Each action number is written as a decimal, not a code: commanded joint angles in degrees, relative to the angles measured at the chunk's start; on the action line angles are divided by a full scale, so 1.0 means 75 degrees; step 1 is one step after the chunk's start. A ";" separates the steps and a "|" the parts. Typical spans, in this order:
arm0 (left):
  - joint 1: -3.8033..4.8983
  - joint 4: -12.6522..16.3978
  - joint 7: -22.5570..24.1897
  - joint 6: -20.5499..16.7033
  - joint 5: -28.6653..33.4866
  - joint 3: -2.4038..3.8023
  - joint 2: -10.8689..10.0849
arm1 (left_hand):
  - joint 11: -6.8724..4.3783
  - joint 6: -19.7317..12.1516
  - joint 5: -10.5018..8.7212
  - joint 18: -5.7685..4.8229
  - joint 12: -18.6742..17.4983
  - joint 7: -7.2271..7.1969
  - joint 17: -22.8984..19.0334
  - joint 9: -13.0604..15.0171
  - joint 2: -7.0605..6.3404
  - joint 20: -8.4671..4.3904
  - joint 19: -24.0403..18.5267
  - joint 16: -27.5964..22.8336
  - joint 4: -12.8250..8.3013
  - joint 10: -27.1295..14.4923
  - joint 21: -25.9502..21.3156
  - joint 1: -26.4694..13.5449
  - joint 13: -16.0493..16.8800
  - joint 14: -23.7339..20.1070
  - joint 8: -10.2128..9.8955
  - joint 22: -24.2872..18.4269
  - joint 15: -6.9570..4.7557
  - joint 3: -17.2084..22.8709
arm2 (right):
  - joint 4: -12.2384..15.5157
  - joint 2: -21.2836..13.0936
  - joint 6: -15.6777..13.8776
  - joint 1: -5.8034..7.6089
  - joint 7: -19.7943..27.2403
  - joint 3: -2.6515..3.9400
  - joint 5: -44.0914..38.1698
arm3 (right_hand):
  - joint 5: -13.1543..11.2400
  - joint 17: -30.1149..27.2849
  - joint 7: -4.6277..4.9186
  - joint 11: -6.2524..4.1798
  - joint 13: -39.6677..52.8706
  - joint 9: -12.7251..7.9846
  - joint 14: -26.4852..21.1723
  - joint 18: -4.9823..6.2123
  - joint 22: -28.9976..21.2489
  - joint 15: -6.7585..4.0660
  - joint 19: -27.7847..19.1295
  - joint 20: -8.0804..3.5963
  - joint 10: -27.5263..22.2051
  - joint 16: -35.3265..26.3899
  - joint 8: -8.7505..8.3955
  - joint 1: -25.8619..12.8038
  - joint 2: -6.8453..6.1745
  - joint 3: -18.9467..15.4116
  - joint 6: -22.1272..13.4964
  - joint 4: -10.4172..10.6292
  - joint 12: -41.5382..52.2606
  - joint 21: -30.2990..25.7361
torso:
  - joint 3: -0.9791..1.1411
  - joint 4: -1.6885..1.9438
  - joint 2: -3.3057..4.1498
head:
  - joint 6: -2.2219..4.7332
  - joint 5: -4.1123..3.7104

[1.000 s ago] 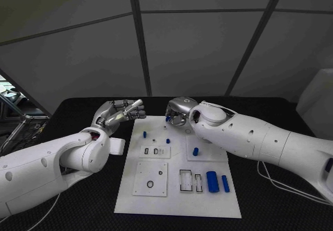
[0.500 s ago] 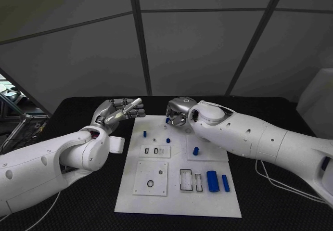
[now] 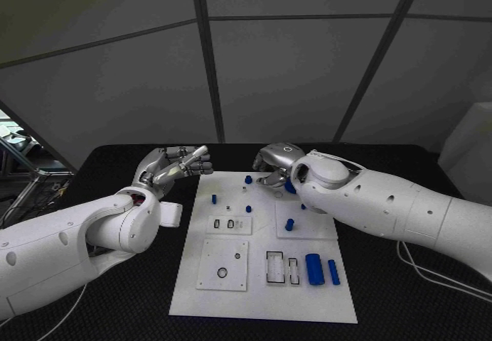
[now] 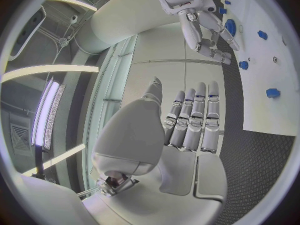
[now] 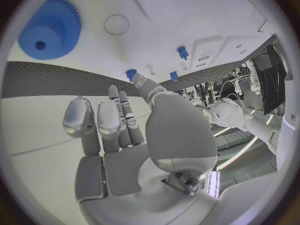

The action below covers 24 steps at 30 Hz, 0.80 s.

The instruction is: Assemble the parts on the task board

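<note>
Currently, the left hand (image 3: 176, 165) is being held raised just off the far-left corner of the task board (image 3: 264, 298), fingers spread, nothing gripped. Small blue parts (image 3: 289, 224) are being left standing and lying across the board, with two blue cylinders (image 3: 313, 268) nearer its front-right side. Over the board's far-right corner, the right hand (image 3: 273, 165) is being kept with fingers loosely apart, nothing seen held; a blue gear (image 5: 50, 28) is lying beneath it. The gear would probably be best approached from above, squarely. Open black table (image 3: 410, 298) is being left around the board's edges.
</note>
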 commanded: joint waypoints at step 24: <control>0.0013 -0.0127 -0.0080 0.0274 -0.0016 0.0004 0.0022 | -0.0045 0.0123 -0.0008 -0.0086 -0.0033 0.0011 0.0040 0.0006 0.0126 -0.0042 0.0138 -0.0076 -0.0120 0.0074 0.0042 -0.0012 0.0003 0.0052 -0.0043 -0.0011 -0.0010 -0.0025 | 0.0993 -0.1900 0.0620 0.0021 -0.0562 0.0014 0.2228 | 0.0709 0.3551 -0.0183 -0.0352 0.8420 -0.0015 0.0614 -0.0369 0.1935 -0.0218 0.1380 -0.0240 0.2313 0.2156 0.0493 0.0652 -0.0181 -0.2337 -0.0278 0.1662 0.8448 0.0942 | 0.0018 -0.0089 -0.0018 | 0.0087 -0.0158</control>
